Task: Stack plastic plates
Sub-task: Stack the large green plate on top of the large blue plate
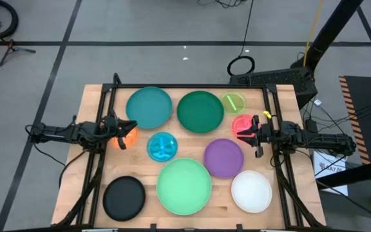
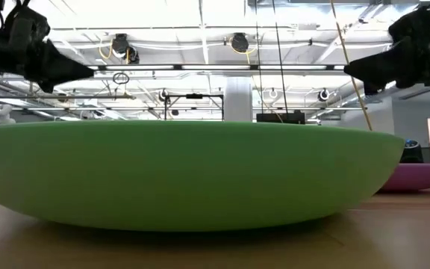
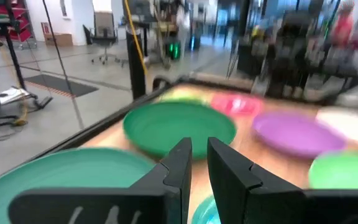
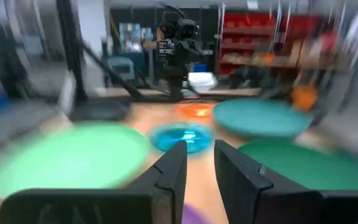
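Ten round plates lie flat on the wooden table (image 1: 95, 164): teal (image 1: 149, 107), dark green (image 1: 200, 111), lime (image 1: 234, 102), pink (image 1: 242, 122), orange (image 1: 129, 135), blue (image 1: 162, 146), purple (image 1: 224, 157), mint green (image 1: 184, 186), white (image 1: 251, 191) and black (image 1: 123, 197). My left gripper (image 1: 121, 131) hangs in the air over the orange plate at the table's left side. Its fingers (image 3: 199, 155) stand a narrow gap apart and hold nothing. My right gripper (image 1: 251, 132) hangs over the pink plate at the right side. Its fingers (image 4: 199, 158) also stand a narrow gap apart and hold nothing.
Dark frame rails (image 1: 102, 161) run along the table's left and right sides under each arm. In the low view the mint green plate (image 2: 185, 175) fills the foreground, with the purple plate (image 2: 424, 175) behind it on the right. Bare wood shows between the plates.
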